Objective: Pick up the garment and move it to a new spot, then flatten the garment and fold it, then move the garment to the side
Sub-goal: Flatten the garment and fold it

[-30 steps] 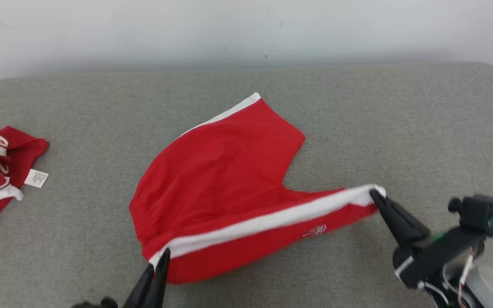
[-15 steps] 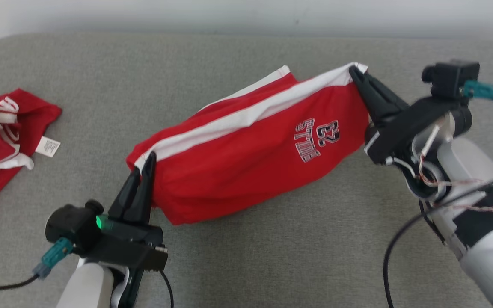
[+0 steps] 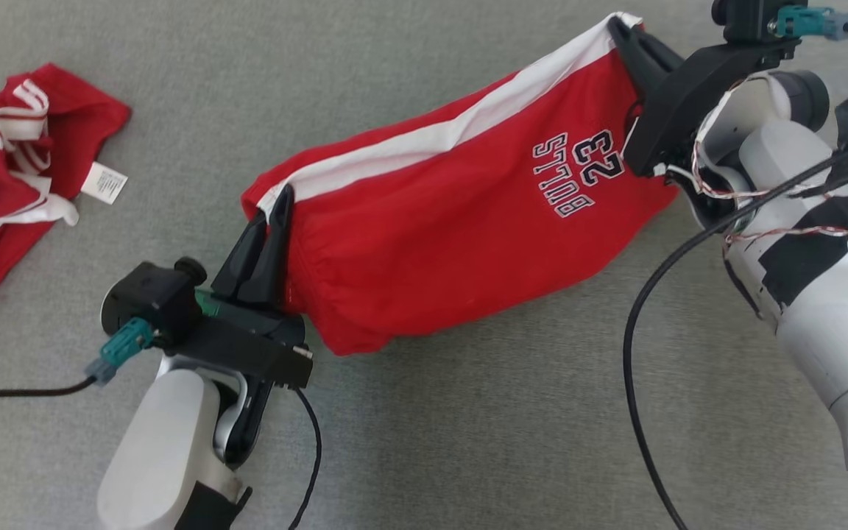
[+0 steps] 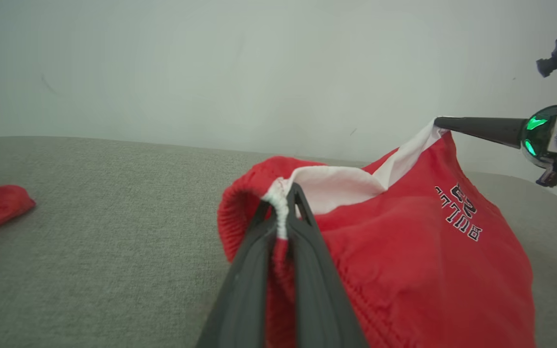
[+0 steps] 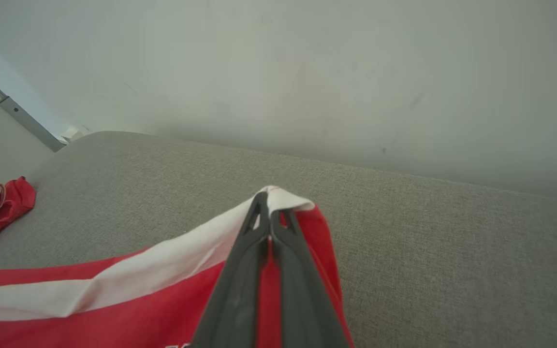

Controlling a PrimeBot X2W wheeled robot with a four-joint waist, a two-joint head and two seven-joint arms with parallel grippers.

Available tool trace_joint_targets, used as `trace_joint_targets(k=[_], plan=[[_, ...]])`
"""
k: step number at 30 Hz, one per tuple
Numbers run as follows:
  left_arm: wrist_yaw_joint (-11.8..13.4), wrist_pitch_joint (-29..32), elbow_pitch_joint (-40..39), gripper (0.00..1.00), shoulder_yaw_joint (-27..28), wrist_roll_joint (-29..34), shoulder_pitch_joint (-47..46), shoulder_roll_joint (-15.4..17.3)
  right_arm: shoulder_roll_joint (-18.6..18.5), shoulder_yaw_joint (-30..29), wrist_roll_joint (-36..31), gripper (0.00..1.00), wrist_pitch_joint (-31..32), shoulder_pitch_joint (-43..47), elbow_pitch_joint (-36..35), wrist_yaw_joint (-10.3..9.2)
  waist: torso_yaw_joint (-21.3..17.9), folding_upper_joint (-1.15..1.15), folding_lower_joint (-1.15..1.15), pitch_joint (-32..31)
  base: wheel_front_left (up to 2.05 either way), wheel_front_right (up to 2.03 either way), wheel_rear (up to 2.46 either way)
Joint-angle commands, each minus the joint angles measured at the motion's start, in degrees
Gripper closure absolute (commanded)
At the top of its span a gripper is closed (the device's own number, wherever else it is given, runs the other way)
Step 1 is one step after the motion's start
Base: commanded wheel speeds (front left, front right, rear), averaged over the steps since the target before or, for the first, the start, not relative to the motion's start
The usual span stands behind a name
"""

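Note:
The garment is a pair of red shorts with a white side stripe and a printed number and word. It hangs stretched between both grippers above the grey surface. My left gripper is shut on the waistband end. My right gripper is shut on the hem corner at the white stripe. The lower edge of the garment sags toward the surface. In the left wrist view the right gripper pinches the far corner.
A second red and white garment with a white label lies crumpled at the left of the grey surface. A pale wall rises behind the surface. Cables trail from both arms.
Both grippers have moved the held garment over the surface, and its printed side faces the head camera. The head view has tilted down and closer.

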Motion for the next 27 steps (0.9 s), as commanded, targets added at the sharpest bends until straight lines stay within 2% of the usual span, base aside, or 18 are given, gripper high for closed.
trace_joint_targets(k=[1, 11, 12, 13, 14, 20, 27], plan=[[-0.2, -0.2, 0.4, 1.00, 0.0, -0.3, -0.8, 0.0, 0.2, 0.7, 0.4, 1.00, -0.7, -1.2, 1.6, 0.03, 2.0, -0.01, -0.02, 2.1, 0.00, 0.00, 0.00], [-0.2, -0.2, 3.4, 1.00, -1.5, -1.5, -3.4, -0.2, 1.9, 5.6, 2.3, 1.00, -4.1, -5.3, 9.1, 0.03, 2.5, -0.01, -0.02, 4.5, 0.00, 0.00, 0.00], [-0.2, -0.2, 3.6, 0.72, -1.6, -1.6, -3.7, -0.2, 2.1, 6.0, 2.5, 0.66, -4.4, -5.5, 9.5, 0.03, 2.5, -0.01, -0.02, 4.6, 0.00, 0.00, 0.00], [-0.1, -0.2, 3.7, 0.04, -1.7, -1.7, -3.9, -0.2, 2.2, 6.4, 2.6, 0.10, -4.8, -5.6, 10.2, 0.03, 2.5, -0.01, -0.02, 4.6, 0.00, 0.00, 0.00], [0.0, -0.2, 3.8, 0.00, -1.8, -1.7, -3.9, -0.2, 2.3, 6.7, 2.9, 0.00, -4.8, -5.7, 10.8, 0.03, 2.4, -0.01, -0.02, 4.4, 0.00, 0.00, 0.00], [0.5, -0.2, 4.7, 0.00, -1.4, -0.8, -2.5, -0.2, 2.5, 8.6, 5.4, 0.00, -6.2, -4.6, 11.9, 0.03, 1.7, -0.01, -0.02, 2.4, 0.00, 0.00, 0.00], [1.3, -0.2, 2.4, 0.00, 1.1, 1.5, 3.2, -0.2, 0.8, 10.1, 9.1, 0.00, -9.4, -1.6, 10.2, 0.03, 0.7, -0.01, -0.02, -1.7, 0.00, 0.00, 0.00]])
